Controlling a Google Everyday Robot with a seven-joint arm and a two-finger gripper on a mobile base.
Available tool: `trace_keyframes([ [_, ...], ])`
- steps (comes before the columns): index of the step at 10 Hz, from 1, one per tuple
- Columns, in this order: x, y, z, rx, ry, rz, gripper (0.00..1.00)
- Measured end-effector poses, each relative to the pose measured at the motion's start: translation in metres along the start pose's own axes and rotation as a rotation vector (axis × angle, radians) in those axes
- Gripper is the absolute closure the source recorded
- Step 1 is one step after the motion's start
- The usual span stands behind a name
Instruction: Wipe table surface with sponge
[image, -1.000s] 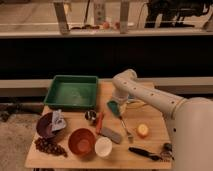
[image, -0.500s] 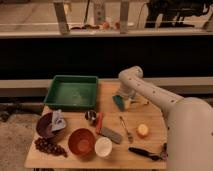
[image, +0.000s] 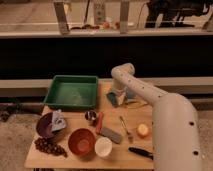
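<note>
Camera view — tool (image: 117, 93) at sponge (image: 112, 100), table surface (image: 82, 161)

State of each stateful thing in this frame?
end effector: low over the table, at the sponge
sponge: held by the end effector
tray: looks empty
orange bowl: upright, empty
purple bowl: upright, something pale inside
white cup: upright

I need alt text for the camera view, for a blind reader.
A white robot arm's gripper is at a small teal-green sponge on the far side of a light tan wooden tabletop, right of a green rectangular tray. Nearer lie an orange bowl and a grey rectangular block.
</note>
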Motion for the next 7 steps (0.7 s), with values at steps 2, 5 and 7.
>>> trace_keyframes([
  [2, -0.021, 0.008, -0.002, 0.000, -0.019, -0.041, 1.00],
  [5, -0.048, 0.043, -0.009, -0.020, -0.035, -0.048, 1.00],
  [7, -0.047, 0.059, -0.017, -0.028, -0.030, -0.030, 1.00],
])
